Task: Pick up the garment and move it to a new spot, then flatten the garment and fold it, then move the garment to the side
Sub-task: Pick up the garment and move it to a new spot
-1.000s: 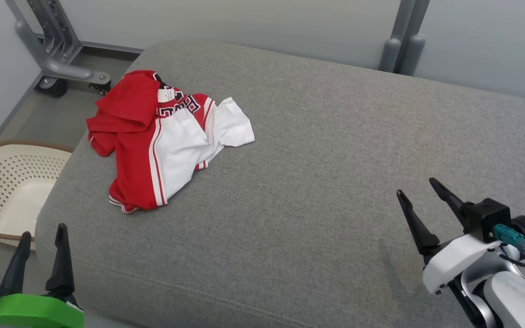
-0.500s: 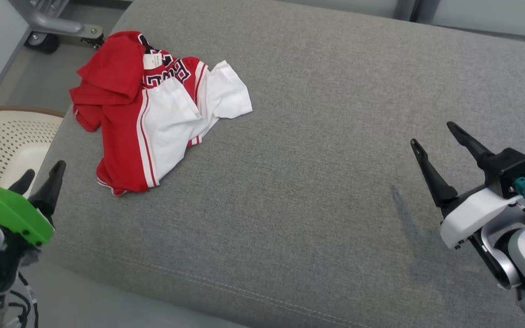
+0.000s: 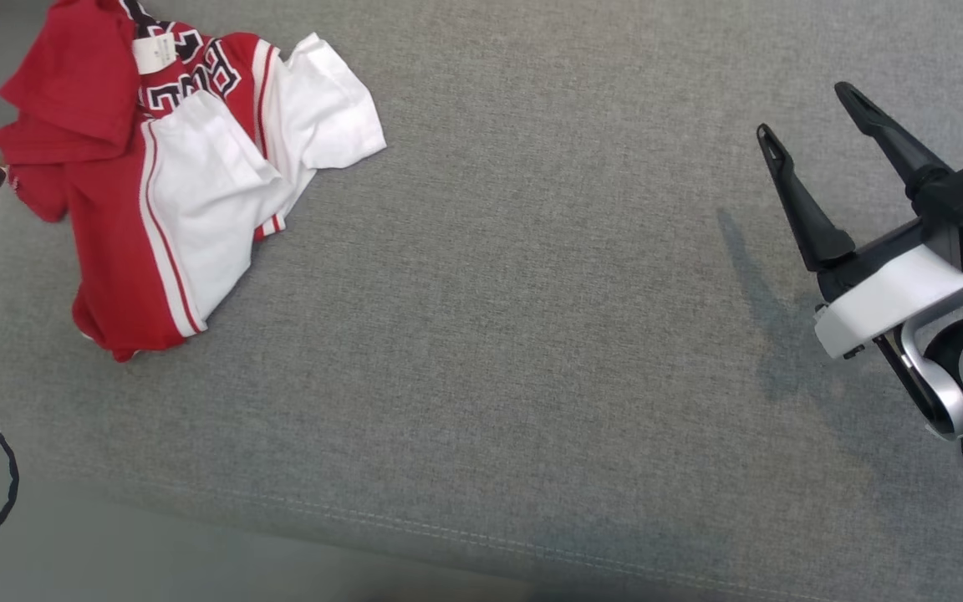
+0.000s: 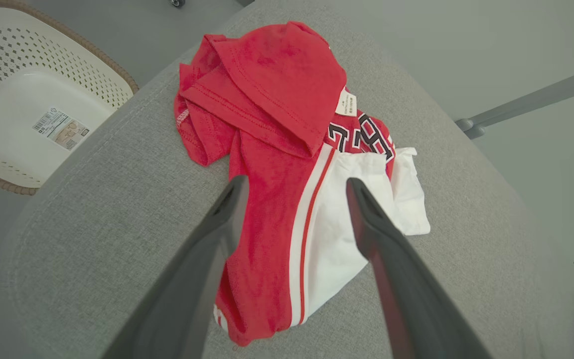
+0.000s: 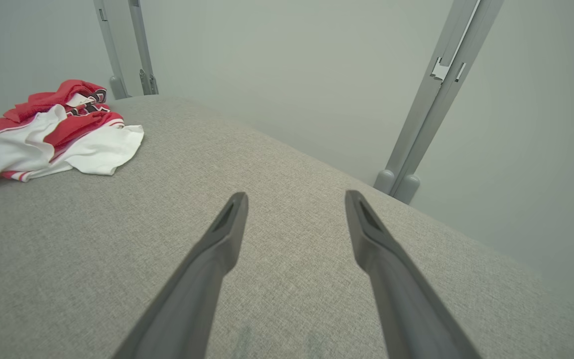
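On grey cushion (image 3: 532, 334), far-left corner: garment (image 3: 172, 167), red and white, lies crumpled, long axis running near-to-far. Left gripper (image 4: 297, 180): jaws wide, empty, garment straight ahead of its fingers; nearer arm. Right gripper (image 3: 806, 108): jaws wide, empty, well apart to the right.

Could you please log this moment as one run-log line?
garment: crumpled on grey cushion, untouched | left gripper: open, facing garment | right gripper: open, apart from garment
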Robot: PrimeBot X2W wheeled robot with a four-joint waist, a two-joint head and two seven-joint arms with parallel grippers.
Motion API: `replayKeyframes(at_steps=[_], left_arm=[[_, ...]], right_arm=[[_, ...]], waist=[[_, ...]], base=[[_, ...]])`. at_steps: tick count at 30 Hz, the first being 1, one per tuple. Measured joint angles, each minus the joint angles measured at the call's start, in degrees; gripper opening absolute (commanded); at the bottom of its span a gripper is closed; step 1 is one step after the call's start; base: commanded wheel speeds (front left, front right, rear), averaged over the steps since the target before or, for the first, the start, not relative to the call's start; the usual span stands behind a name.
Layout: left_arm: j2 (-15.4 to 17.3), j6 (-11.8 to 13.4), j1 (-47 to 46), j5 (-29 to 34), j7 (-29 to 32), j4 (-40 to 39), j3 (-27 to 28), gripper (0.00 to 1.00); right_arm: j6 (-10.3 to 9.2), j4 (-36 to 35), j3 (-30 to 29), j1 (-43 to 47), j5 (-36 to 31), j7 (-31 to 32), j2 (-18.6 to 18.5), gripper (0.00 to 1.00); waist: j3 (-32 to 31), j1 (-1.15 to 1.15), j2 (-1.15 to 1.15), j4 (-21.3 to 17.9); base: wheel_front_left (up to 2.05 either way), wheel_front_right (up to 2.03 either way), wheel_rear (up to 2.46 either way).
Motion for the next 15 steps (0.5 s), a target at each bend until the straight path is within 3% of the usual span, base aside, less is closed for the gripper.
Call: replayKeyframes(at_steps=[15], left_arm=[[-0.5, 0.3, -5.3, -0.5, 5.7, 9.0, -0.5, 1.0]], right_arm=[[0.02, 0.5, -0.8, -5.0, -1.5, 0.4, -0.1, 1.0]], waist=[[9.2, 0.01, 0.0, -6.0]], base=[[0.0, 0.0, 0.0]])
